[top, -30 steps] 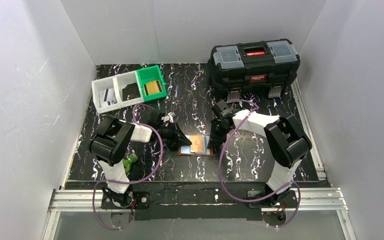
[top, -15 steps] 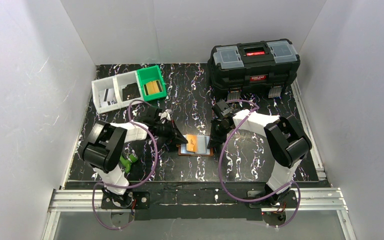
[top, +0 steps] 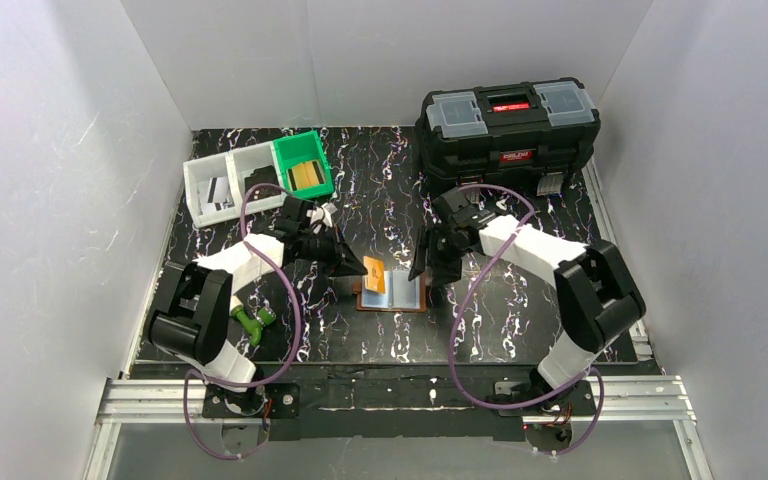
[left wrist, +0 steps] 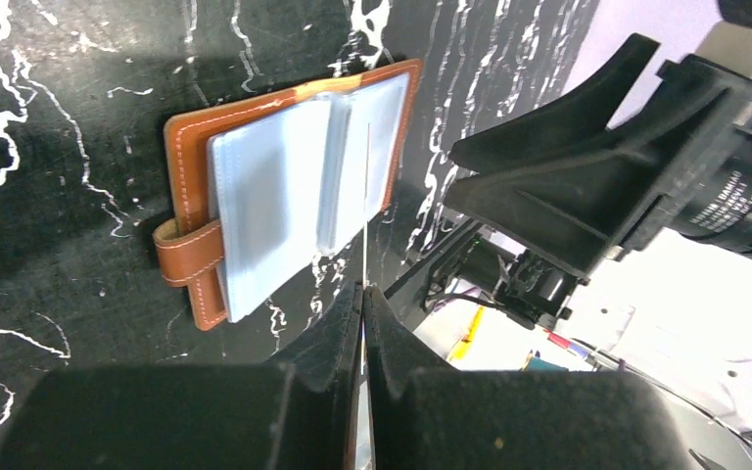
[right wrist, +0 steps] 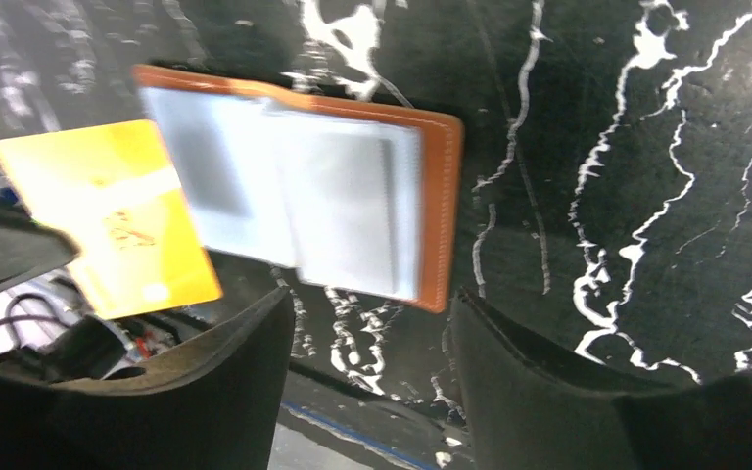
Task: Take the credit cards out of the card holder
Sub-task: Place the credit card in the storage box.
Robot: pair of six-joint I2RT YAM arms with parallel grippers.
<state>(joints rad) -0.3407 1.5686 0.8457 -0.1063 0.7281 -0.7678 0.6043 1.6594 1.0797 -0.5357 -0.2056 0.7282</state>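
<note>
**Card holder (top: 400, 294) open, one credit card (top: 374, 275) outside it.**
The brown leather card holder lies flat on the black marbled table (top: 520, 310), its glossy grey-blue pockets facing up and its strap tab unfastened. The orange-yellow credit card is pinched at one edge by the left gripper (left wrist: 364, 294) and is held tilted over the holder's left side.

A yellow card (right wrist: 98, 211) overlaps the open card holder's (right wrist: 440, 186) left edge, beyond the spread fingers (right wrist: 206, 392).

Right arm motor housing (left wrist: 734, 211): white print, apparently "DAMIAO". Toolbox (top: 508, 135): red badge, wording illegible. Yellow credit card (right wrist: 108, 215): markings illegible.
</note>
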